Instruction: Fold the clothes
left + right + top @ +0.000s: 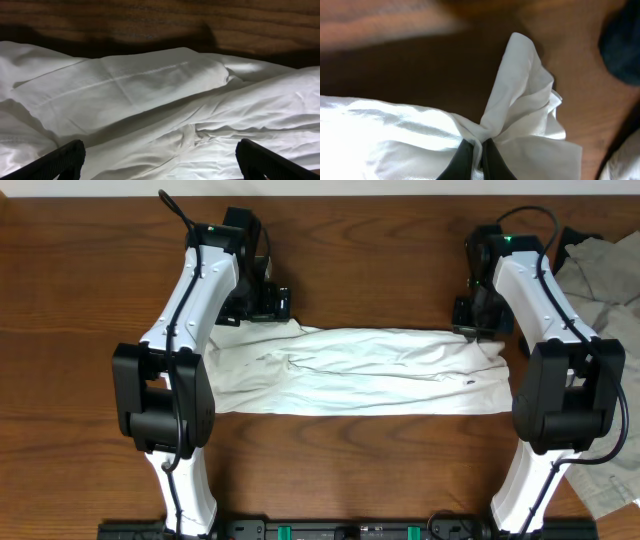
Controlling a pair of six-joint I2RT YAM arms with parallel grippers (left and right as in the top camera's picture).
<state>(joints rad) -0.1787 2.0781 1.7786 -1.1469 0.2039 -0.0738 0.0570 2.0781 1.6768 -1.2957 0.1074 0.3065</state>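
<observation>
**A:** Where is the T-shirt (360, 370) lying?

**B:** Flat on the wooden desk (380, 260), drawn out as a long, wrinkled white band between the two arms. White cloth shows on top, with a small dark mark near the right end.

**A:** And the right end effector (479, 150)?

**B:** Its fingers are pressed together on a bunched corner of the shirt. Just past the fingertips the pinched cloth fans out into a crumpled peak. The rest of the shirt spreads away to the left of the grip in the wrist view, with bare desk beyond. From overhead, this grip sits at the far corner of the band's right end.

**A:** Is the left end effector (160, 152) holding anything?

**B:** No. Its fingers are spread wide, one at each lower corner of the wrist view, with nothing clamped between them. The shirt lies directly under and ahead of it. A smoother folded panel with a faint seam sits just in front, with softer creases running off to the right. Beyond that edge there is shadowed desk. I cannot tell whether the fingertips touch the cloth.

**A:** Anything else nearby?

**B:** A crumpled grey cloth (600, 265) lies out to the right of the right end effector, apart from the shirt.
</observation>
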